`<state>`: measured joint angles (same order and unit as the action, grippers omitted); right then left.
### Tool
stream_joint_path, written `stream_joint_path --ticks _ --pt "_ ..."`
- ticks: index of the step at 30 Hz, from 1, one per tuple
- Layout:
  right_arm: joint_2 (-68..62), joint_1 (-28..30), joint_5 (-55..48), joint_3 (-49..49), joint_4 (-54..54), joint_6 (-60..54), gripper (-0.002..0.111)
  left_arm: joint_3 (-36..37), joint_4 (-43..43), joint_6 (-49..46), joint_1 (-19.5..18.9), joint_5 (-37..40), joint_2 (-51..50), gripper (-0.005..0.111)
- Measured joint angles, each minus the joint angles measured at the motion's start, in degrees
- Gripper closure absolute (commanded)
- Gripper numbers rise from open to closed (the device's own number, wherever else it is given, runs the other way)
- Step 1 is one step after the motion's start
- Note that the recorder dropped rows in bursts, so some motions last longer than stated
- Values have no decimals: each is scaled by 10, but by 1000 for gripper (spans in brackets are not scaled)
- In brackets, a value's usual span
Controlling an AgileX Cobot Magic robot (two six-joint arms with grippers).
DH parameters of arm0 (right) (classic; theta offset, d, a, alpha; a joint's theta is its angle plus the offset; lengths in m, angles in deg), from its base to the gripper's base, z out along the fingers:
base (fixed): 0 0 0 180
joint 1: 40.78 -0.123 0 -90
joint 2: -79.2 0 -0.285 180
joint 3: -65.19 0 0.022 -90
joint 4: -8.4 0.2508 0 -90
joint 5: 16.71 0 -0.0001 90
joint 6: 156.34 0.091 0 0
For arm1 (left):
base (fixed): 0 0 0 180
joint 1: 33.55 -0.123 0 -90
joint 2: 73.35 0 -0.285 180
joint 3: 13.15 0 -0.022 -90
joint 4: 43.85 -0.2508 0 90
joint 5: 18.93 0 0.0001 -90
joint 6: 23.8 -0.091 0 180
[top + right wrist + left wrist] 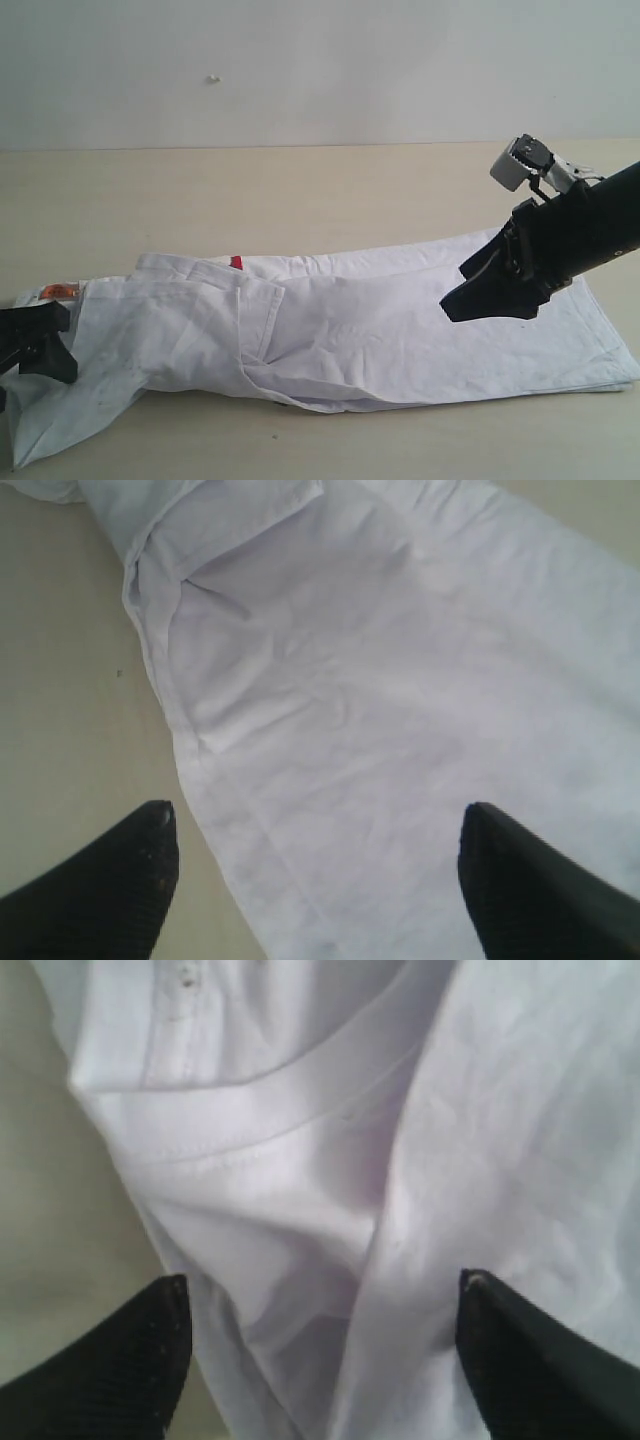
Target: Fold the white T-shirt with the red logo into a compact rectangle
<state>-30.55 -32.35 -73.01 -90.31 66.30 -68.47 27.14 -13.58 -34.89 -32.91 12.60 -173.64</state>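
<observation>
Black-fingered and low at the near left of the tabletop, the left gripper hangs with its jaws spread wide and nothing between them. It sits right at the collar end of the white T-shirt, beside the orange neck tag.

The shirt lies as a long, doubled-over band along the near side of the tabletop, its long axis running from the left edge toward the right. Only a sliver of the red logo peeps from a fold near the middle.

Over the hem end at the right, the right gripper hovers well above the cloth, also wide open and empty.

With one gripper at each end of the band, the likely next fold brings one end over the other. Each arm is nearest its own end.
</observation>
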Motion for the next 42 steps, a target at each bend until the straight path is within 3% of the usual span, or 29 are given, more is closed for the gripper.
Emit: stream_joint_path --ticks 10,13,16,24,32,33,35,36,37,39,42 --pt "0 0 -3 0 1 -1 34 22 61 -50 0 6 -33 40" --pt "0 0 -3 0 2 -1 34 22 62 -50 0 -7 -40 65" --pt "0 0 -3 0 2 -1 34 22 62 -52 0 -44 -44 106" --pt "0 0 -6 0 4 -1 34 23 39 -61 -6 -159 -53 107" --pt "0 0 -8 0 7 -3 34 15 17 -83 -90 -208 -62 105" --pt "0 0 -8 0 8 -3 34 10 17 -94 -94 -206 -62 102" --pt "0 0 -8 0 10 -4 34 -5 16 -131 -96 -177 -63 84" --pt "0 0 -8 0 10 -4 34 -11 16 -141 -96 -165 -63 68" --pt "0 0 -8 0 10 -5 34 -24 16 -151 -96 -144 -61 60" --pt "0 0 -8 0 10 -5 34 -40 24 -157 -99 -119 -55 54" --pt "0 0 -8 0 10 -6 34 -74 53 -192 -119 -55 -52 54"
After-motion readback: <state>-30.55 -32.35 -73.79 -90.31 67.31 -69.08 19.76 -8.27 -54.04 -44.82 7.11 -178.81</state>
